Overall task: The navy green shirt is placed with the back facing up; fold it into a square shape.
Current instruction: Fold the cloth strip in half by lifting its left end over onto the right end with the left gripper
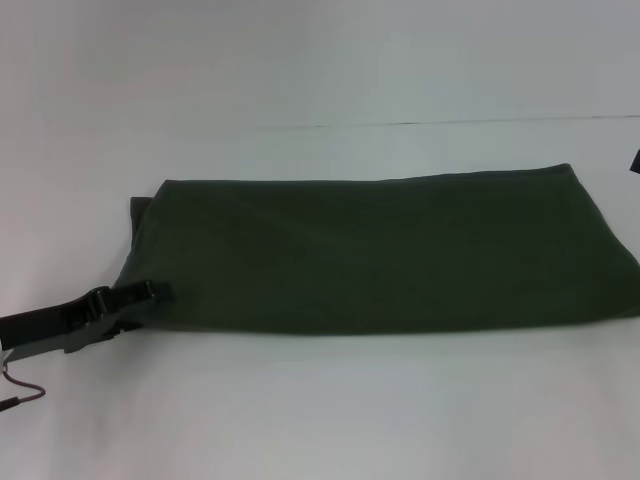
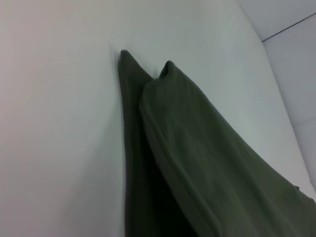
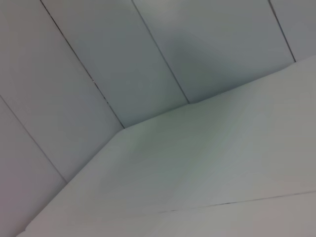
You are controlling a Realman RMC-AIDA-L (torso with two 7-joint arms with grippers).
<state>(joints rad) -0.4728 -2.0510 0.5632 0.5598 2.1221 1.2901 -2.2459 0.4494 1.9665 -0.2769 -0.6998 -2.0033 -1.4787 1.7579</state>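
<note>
On the white table (image 1: 320, 400) the navy green shirt (image 1: 380, 255) lay flat as a long folded band running left to right, one layer over another at its left end. Left gripper (image 1: 150, 292) came in low from the left edge, fingertips at the shirt's near-left corner; whether it pinched fabric or merely touched it could not be told. Left wrist view showed two folded layers of cloth ending in points. Right gripper showed only as a dark sliver at the right edge (image 1: 636, 160), well clear of the cloth.
</note>
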